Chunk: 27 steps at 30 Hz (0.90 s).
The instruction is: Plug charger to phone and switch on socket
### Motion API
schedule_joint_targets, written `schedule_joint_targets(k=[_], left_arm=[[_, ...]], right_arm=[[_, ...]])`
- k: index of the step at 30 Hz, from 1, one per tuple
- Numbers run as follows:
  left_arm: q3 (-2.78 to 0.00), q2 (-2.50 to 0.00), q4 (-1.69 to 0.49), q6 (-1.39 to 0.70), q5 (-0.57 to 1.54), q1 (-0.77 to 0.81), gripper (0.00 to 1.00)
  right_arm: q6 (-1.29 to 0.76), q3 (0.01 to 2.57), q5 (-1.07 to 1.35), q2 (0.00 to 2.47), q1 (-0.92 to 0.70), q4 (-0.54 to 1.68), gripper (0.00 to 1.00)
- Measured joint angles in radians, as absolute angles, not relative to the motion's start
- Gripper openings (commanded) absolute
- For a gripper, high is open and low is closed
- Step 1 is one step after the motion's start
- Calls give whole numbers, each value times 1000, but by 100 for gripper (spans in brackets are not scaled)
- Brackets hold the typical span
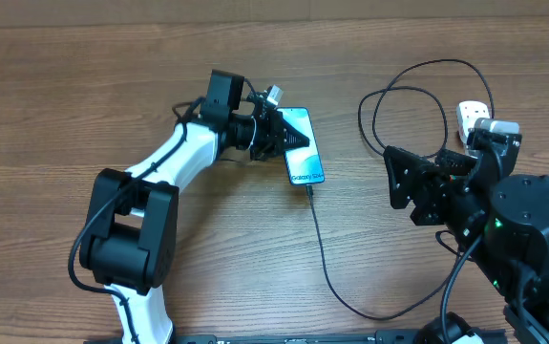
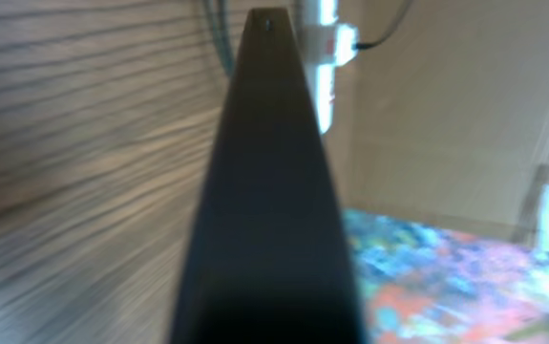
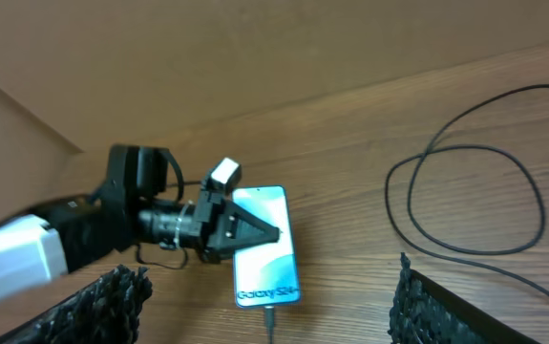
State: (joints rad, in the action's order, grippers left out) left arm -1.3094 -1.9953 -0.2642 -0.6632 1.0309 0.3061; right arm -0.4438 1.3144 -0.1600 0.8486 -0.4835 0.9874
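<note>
phone long axis near-far, text end near | left gripper unclear | right gripper spread

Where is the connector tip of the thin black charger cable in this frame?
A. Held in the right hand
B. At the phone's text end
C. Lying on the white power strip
B: in the overhead view the charger runs up to the phone and its tip meets the end bearing the text; the right hand is open, apart from it.
</note>
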Motion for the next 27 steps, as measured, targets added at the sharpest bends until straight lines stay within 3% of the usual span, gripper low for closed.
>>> schedule_joint_targets(k=[9, 16, 27], left_arm=[[-1539, -2161, -642, -280, 986, 306, 4], [-1542, -2319, -685, -169, 1015, 275, 4], [-1546, -2321, -708, -146, 998, 255, 7]], right_arm=[[-444, 1314, -182, 920, -479, 992, 85], [-443, 1314, -180, 968, -479, 998, 85], [-467, 1314, -180, 1029, -479, 995, 86]])
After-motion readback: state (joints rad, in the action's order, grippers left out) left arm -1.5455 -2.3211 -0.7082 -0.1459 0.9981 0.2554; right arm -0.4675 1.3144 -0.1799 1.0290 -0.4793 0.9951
